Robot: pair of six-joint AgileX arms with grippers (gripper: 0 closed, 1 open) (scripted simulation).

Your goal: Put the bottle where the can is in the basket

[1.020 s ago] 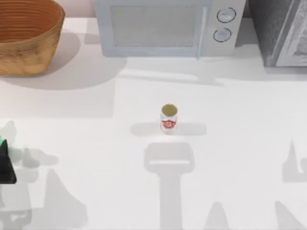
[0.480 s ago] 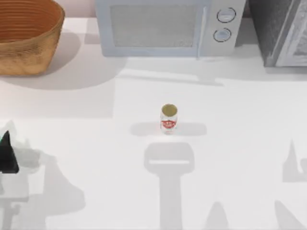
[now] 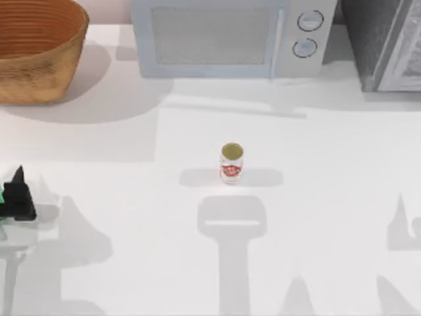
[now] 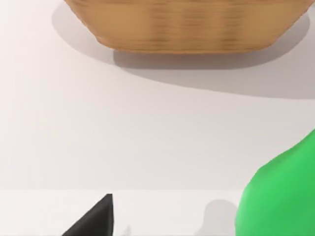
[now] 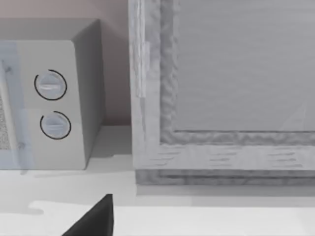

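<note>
Left claw carries the bottle at the counter's 9 o'clock edge.
It grips the bottle; the basket sits at 11 o'clock, the can at centre. It should lift above the rim first. Right claw: empty.

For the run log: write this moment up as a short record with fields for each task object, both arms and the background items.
can: upright on the table, mid-table, not in the basket
basket: far-left corner of the table
bottle: green, close beside the left gripper
left gripper: at the table's left edge, nearer than the basket
right arm: parked, one dark fingertip facing the microwave
microwave: along the far edge, behind the can
</note>
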